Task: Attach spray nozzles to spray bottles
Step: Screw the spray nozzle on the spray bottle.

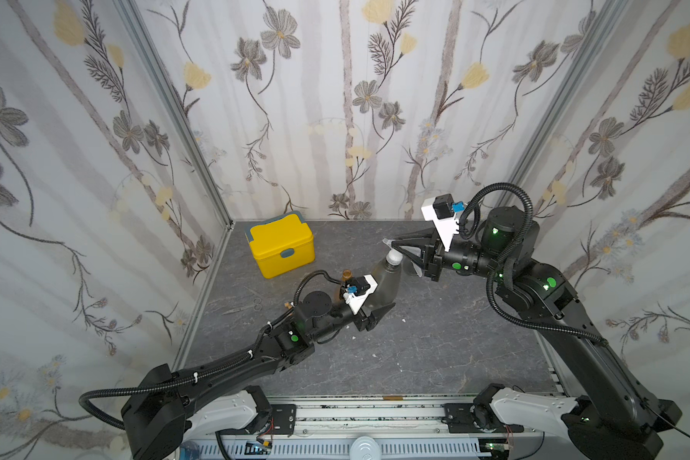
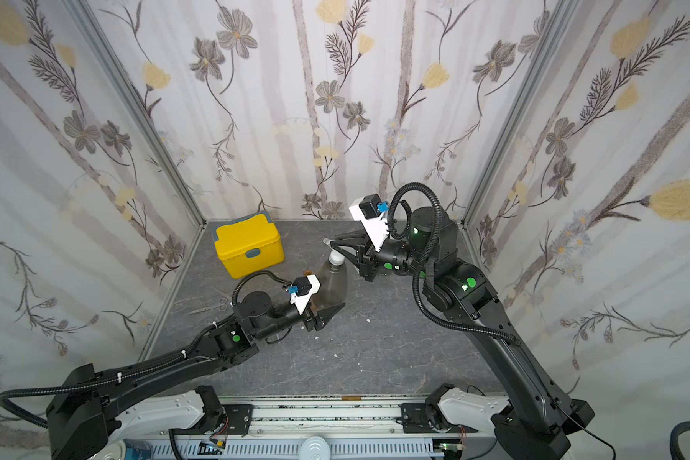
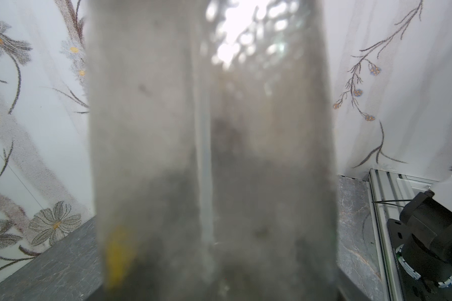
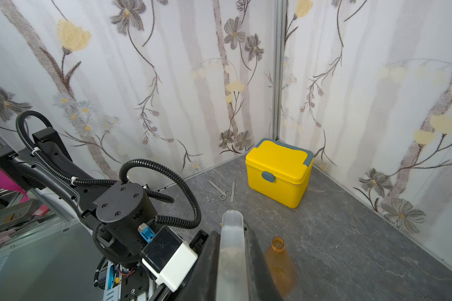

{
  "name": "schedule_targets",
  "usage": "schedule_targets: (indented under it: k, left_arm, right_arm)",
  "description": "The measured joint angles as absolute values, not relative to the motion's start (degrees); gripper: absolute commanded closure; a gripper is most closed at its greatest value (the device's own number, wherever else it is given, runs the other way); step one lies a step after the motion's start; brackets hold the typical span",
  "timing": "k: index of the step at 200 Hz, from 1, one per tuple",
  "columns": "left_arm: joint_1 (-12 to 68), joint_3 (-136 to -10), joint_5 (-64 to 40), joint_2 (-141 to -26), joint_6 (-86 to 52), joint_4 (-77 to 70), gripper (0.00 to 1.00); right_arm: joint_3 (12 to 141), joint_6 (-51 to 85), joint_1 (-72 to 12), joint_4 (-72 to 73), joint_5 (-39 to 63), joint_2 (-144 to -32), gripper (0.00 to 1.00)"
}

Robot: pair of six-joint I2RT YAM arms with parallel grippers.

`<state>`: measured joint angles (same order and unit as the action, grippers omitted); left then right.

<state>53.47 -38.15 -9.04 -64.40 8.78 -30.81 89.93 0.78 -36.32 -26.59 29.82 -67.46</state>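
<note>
Left pincer: fairly wide open, clamped on the lower body of the smoky grey bottle, which appears to be clear of the desk. The open-mouthed amber bottle stands on the desk near this pincer, touched by neither arm.

In the left wrist view the grey bottle fills the frame directly ahead of the jaws. A pale thin line down its inside reads as the dip tube.

Note the axis. The grey bottle's long line runs tilted from its base at your left pincer, up and away, with the neck pointing at the right pincer. The clear nozzle sits on top of that neck with its collar at the mouth. I cannot tell whether it is threaded home.

Right pincer: closed narrow on the nozzle head, with a finger on each side in the right wrist view.

Judgement: your next move is a twist about that tilted axis. Keep the right wrist in line with the neck, or the collar may cross-thread.
</note>
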Motion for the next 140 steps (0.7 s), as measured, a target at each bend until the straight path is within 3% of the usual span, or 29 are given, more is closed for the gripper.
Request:
schedule_targets:
  k: [93,140]
  left_arm:
    - [53.43,-38.76,-9.17,-65.1,8.75,-28.71,0.3]
    - [53.43,-38.76,-8.93,-64.93,8.62,-27.27,0.3]
  right_arm:
    - [89.01,-1.89,-37.39,-28.12,26.09,-67.05,0.85]
    - [85.36,4.43,-38.59,-25.1,20.93,-65.21,0.81]
